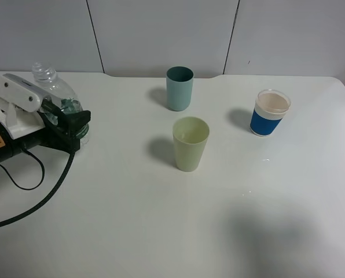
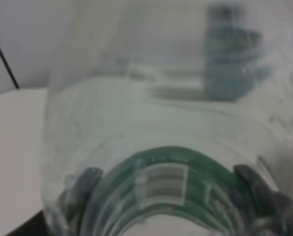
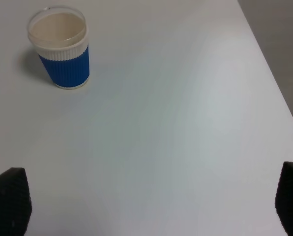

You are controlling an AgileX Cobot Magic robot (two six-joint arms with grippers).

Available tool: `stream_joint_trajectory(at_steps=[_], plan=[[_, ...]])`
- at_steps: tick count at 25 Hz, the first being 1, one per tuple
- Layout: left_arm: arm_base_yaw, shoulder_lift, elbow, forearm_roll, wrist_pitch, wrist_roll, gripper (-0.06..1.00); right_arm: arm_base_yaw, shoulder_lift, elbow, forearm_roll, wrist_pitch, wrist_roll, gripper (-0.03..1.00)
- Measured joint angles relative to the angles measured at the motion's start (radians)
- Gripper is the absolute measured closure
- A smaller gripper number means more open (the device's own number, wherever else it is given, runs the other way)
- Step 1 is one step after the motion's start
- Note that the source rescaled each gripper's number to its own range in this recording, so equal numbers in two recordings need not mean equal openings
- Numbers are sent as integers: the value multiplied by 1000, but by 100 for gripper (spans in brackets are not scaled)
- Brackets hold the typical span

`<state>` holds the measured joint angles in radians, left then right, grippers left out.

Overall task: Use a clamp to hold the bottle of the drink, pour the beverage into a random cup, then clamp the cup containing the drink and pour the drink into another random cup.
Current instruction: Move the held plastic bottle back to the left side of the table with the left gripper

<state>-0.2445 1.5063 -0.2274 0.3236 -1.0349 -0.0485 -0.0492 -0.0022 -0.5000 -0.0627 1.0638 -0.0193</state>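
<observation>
Black cable (image 1: 39, 191) loops across lower left of counter (image 1: 172, 243). Left hand (image 1: 74, 124) at left edge, clamped round bottle (image 1: 52, 81) at label height. Yellow-green cup (image 1: 190, 143) centre, teal cup (image 1: 179, 88) behind, blue-banded cup (image 1: 270, 113) at right.
Left wrist: bottle (image 2: 171, 113) fills view, fingers (image 2: 90, 184) press either side of green label (image 2: 161, 184).
Right wrist: right hand (image 3: 150, 199) spread wide, empty, blue-banded cup (image 3: 63, 51) well ahead.
Risk: soft bottle slips or buckles on tilt; stream misses tall cup or neck topples it.

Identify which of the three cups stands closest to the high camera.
The pale yellow-green cup, tapered and plain. The teal cup stands behind it; the blue-banded cup sits further back on the right.
</observation>
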Motion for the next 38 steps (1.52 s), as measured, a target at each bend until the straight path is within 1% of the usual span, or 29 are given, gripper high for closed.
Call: stream_joint_trajectory(at_steps=[1,4,5,8,11,16,19,22,29,38], plan=[[17,15,0,0,0,0,87,0,0,0,0,0,0,-3],[36,47,0,0,-2,0,87,0,0,0,0,0,0,-3],[45,79,-1,1,-16,0,87,0,0,0,0,0,0,-3],[51,191,1,3,-137,-1,87,0,0,0,0,0,0,-3],[51,270,1,3,-166,-1,87,0,0,0,0,0,0,-3],[51,350,1,4,-172,2,87,0,0,0,0,0,0,-3],[51,387,1,5,-180,29,87,0,0,0,0,0,0,-3],[51,388,0,7,-181,49,87,0,0,0,0,0,0,-3],[51,388,-1,7,-181,49,87,0,0,0,0,0,0,-3],[51,389,-40,12,-181,49,87,0,0,0,0,0,0,-3]])
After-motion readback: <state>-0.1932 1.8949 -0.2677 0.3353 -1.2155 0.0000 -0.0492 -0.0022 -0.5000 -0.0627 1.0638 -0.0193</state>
